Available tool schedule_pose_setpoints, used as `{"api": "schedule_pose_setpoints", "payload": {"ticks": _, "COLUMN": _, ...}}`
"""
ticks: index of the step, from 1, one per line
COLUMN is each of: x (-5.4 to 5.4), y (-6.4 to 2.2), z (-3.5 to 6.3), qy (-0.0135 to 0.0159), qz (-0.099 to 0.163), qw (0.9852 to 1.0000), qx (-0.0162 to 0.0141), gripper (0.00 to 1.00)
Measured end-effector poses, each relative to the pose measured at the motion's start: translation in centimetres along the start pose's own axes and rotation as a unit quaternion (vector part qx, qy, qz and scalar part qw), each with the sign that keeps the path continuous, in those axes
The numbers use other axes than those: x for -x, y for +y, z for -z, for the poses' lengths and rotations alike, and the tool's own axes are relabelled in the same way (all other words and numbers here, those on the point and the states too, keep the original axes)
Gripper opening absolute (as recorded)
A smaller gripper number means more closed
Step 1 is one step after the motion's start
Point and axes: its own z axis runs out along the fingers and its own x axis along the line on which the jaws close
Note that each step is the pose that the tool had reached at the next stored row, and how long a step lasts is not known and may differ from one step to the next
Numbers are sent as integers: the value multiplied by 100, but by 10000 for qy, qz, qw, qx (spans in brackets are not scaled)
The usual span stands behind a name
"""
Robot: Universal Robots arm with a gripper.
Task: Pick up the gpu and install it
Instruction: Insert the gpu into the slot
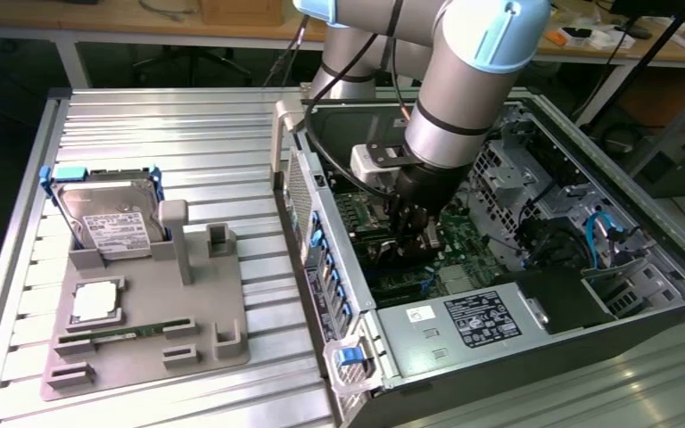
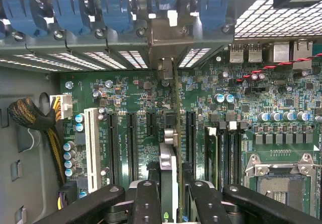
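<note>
The jaws clench the gpu (image 2: 171,158), which the wrist view shows edge-on as a thin strip over the motherboard (image 2: 131,98) slots. At the exterior view's centre, inside the case (image 1: 426,388), the arm (image 1: 462,89) hides most of it, and whether it is seated is unclear.

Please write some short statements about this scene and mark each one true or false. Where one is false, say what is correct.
1. The tool is inside the open case. True.
2. The tool is shut on the gpu, which is seen edge-on over the motherboard. True.
3. The hard drive lies inside the case. False: it stands in the grey holder on the table, at the exterior view's left of the case.
4. The memory stick is plugged into the motherboard. False: it lies in the holder, outside the case.
</note>
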Motion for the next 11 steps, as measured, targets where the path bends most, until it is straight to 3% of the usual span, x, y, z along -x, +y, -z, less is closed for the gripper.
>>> {"api": "schedule_pose_setpoints", "payload": {"ticks": 11, "x": 1, "y": 0, "z": -37, "qy": 1, "qz": 0, "qw": 10000, "qx": -1, "gripper": 27}}
